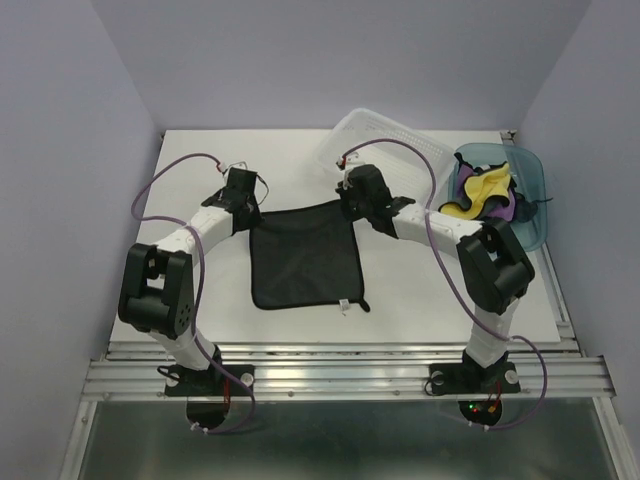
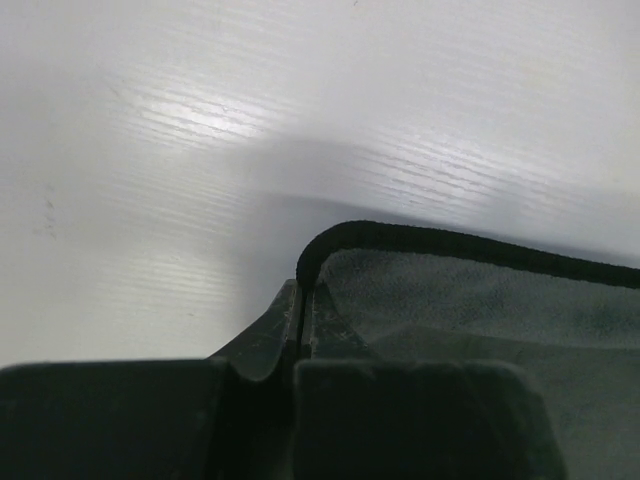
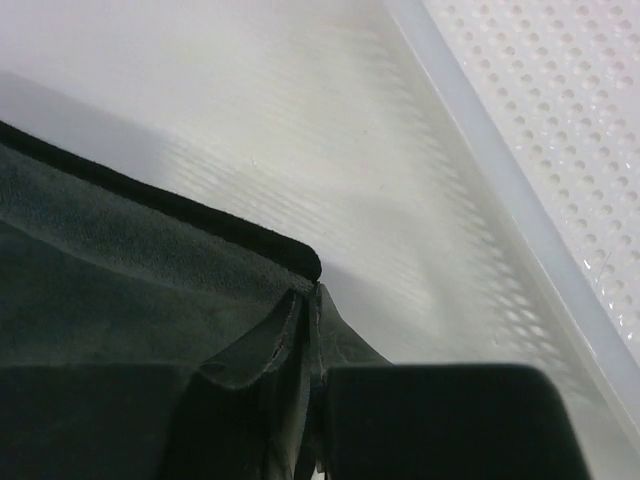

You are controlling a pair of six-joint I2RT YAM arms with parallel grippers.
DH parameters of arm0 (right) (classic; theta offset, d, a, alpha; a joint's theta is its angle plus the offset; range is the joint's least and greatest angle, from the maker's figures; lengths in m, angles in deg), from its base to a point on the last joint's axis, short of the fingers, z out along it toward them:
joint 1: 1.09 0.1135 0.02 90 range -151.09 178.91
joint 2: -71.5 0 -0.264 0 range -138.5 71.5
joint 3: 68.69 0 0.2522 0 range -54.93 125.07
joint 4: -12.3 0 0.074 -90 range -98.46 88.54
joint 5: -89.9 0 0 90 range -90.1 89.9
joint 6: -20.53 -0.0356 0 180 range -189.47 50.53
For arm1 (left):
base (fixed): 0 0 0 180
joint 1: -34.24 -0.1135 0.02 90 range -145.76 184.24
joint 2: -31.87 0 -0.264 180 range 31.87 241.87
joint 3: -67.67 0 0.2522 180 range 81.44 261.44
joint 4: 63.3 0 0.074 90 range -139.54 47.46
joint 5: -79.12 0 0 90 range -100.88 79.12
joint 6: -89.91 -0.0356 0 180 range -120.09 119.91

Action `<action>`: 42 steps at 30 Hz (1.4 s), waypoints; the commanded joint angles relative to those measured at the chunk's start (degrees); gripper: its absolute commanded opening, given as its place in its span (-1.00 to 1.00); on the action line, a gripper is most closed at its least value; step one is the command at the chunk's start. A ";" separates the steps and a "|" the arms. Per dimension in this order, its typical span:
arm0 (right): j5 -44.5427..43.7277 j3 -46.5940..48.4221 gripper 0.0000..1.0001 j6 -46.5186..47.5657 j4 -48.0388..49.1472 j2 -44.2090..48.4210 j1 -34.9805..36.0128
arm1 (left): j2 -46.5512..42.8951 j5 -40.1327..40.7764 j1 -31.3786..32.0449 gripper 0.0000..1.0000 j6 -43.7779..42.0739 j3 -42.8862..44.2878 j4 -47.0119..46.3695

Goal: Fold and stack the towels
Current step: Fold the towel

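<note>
A dark slate blue towel [image 1: 303,255] lies spread on the white table, its far edge lifted. My left gripper [image 1: 243,208] is shut on the towel's far left corner [image 2: 330,250]. My right gripper [image 1: 352,207] is shut on the towel's far right corner [image 3: 290,255]. In both wrist views the jaws are pressed together with the cloth's hemmed edge between them. Yellow [image 1: 478,190] and purple [image 1: 500,208] towels lie bunched in the teal bin [image 1: 535,190]. The bright blue towel does not show clearly.
A white slotted plastic basket [image 1: 385,140] stands tilted at the back, just behind my right gripper, and its perforated wall shows in the right wrist view [image 3: 540,120]. The teal bin sits at the table's right edge. Grey walls enclose the table.
</note>
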 commanded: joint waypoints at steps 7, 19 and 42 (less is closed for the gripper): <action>5.64 -12.19 -0.85 -4.98 7.86 10.72 -0.09 | -10.70 -2.35 1.51 -1.00 4.19 -10.01 -3.97; 7.31 -24.77 -0.85 -11.57 9.36 21.19 1.40 | -20.72 0.72 5.12 -1.00 11.40 -18.63 -2.56; 9.95 -35.14 -0.85 -16.32 10.16 26.99 3.43 | -26.79 1.60 6.88 -1.00 17.99 -26.19 -0.28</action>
